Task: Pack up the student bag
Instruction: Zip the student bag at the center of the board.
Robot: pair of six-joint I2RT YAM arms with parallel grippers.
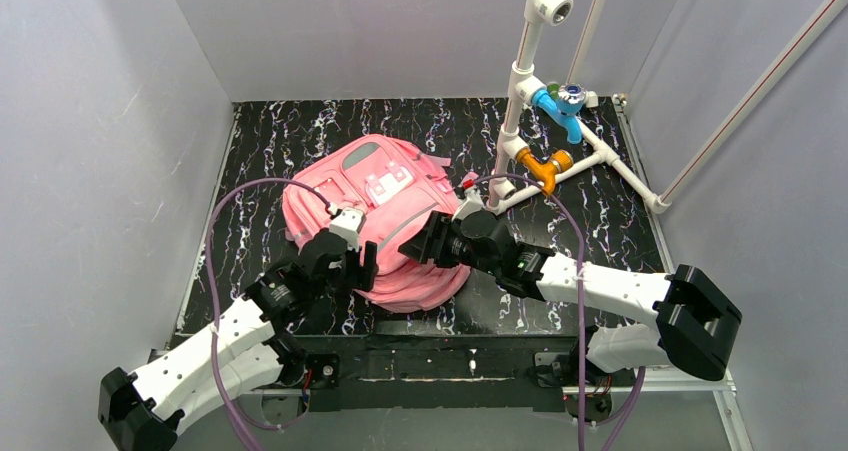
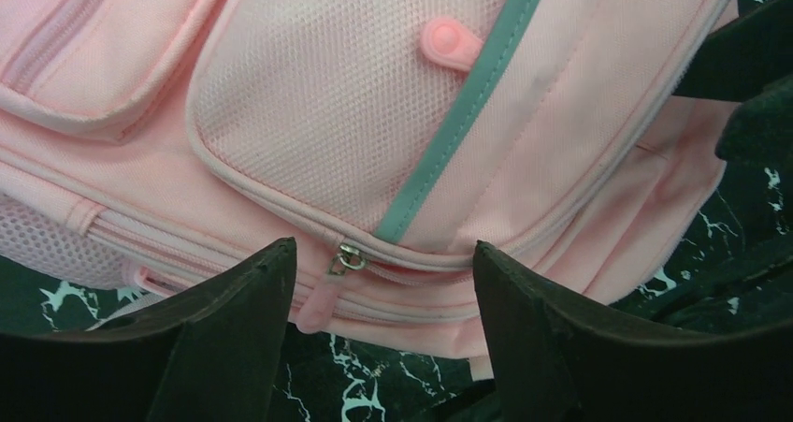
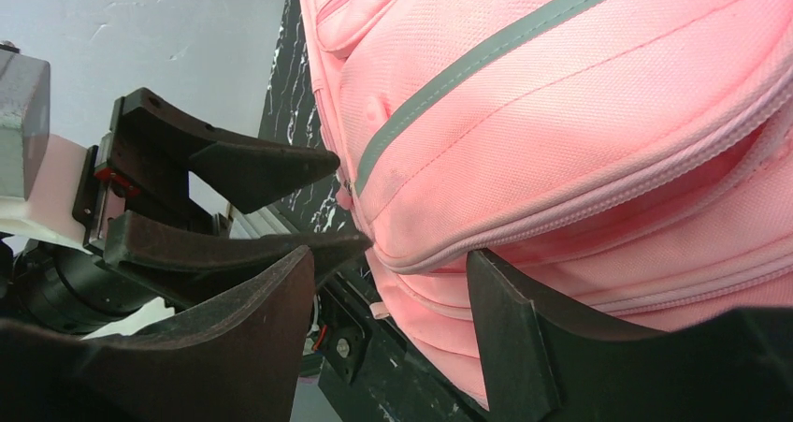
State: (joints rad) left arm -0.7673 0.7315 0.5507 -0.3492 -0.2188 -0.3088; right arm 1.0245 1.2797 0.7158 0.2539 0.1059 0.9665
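The student bag [image 1: 385,186] lies mid-table. The left gripper [image 2: 383,254] is spread near its zipper pull [image 2: 316,305]. The right gripper [image 3: 388,258] is spread at its near-right edge.

Held the left arm [image 1: 250,316] stretched forward and inward, with the left gripper [image 1: 366,267] open and its fingers well apart. Held the right arm [image 1: 590,281] angled leftward across the front, with the right gripper [image 1: 412,245] likewise spread open. Pointed both grippers toward each other, tips near one another.
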